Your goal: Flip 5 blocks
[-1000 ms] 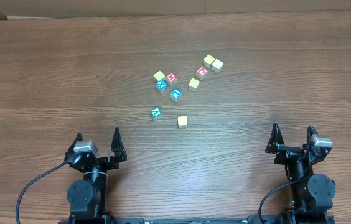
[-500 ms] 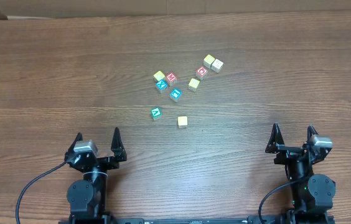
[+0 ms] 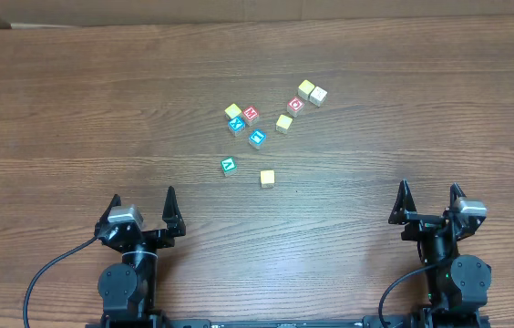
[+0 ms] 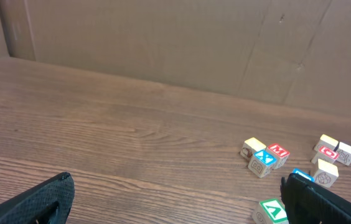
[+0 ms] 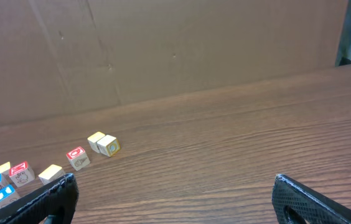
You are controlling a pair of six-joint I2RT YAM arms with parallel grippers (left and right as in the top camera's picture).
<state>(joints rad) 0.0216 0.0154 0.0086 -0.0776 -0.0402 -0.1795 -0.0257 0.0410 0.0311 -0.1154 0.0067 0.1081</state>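
Overhead, the blocks lie scattered around the red M block, with the green block and a lone yellow block set off from it toward the grippers. The left gripper and right gripper sit well apart from it, jaws spread wide and empty. The left wrist view shows two neighbours crowded just beside the M block. The right wrist view shows a touching pair well apart from it. These are probably light, stiff, smooth-sided cubes: pinch opposite side faces, taking the outliers first.
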